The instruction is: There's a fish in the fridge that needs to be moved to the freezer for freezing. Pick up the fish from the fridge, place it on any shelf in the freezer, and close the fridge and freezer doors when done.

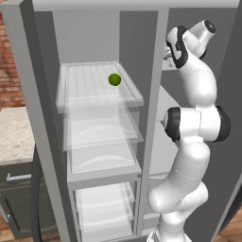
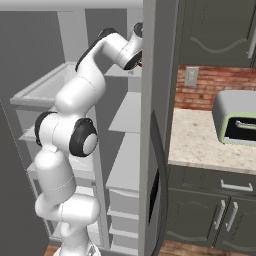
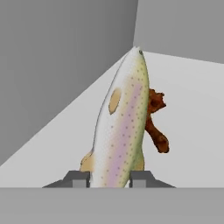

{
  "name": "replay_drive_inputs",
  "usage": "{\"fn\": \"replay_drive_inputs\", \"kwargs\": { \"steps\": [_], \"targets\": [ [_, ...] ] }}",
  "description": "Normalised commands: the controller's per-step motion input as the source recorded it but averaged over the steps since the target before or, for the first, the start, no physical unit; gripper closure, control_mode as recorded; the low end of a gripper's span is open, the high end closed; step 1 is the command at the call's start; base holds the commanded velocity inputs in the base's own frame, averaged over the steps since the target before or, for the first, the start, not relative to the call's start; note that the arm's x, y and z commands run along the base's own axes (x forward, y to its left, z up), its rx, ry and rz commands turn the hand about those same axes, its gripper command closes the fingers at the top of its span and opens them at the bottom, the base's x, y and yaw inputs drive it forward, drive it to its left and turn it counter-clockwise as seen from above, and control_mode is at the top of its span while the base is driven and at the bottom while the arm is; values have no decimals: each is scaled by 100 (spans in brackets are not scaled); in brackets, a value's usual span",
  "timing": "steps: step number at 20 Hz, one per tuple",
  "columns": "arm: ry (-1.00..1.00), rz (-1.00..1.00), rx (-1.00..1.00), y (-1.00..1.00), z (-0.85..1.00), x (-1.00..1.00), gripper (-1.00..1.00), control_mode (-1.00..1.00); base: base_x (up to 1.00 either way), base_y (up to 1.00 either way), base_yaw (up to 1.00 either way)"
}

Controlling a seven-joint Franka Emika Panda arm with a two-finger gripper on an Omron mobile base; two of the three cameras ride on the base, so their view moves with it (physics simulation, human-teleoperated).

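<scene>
A: Two doors open. Left base view: fridge (image 1: 101, 142), glass shelves, green ball (image 1: 115, 79) on the top one. No fish there. Arm reaches into the freezer (image 1: 163, 108).

B: Right base view?

A: Freezer door (image 2: 157, 150) edge-on, hand behind it at an upper solid shelf (image 2: 125, 112).

B: Hand view?

A: Gripper (image 3: 109, 179) clenched on the fish (image 3: 122, 127), held over a pale shelf, brown lump (image 3: 154, 120) beside it. I judge pickup done; release and both doors remain.
</scene>
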Motion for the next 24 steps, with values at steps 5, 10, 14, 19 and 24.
{"fn": "replay_drive_inputs", "kwargs": {
  "steps": [5,10,14,19,24],
  "targets": [
    [0,4,0,0,-16,41,-100,-100,0,0,0],
    [0,0,0,0,-13,10,-100,-100,0,0,0],
    [0,0,0,6,-5,-5,-100,-100,0,0,0],
    [-1,0,0,11,0,-16,-100,-100,0,0,0],
    [-1,0,0,12,0,-43,-100,-100,0,0,0]
  ]
}}
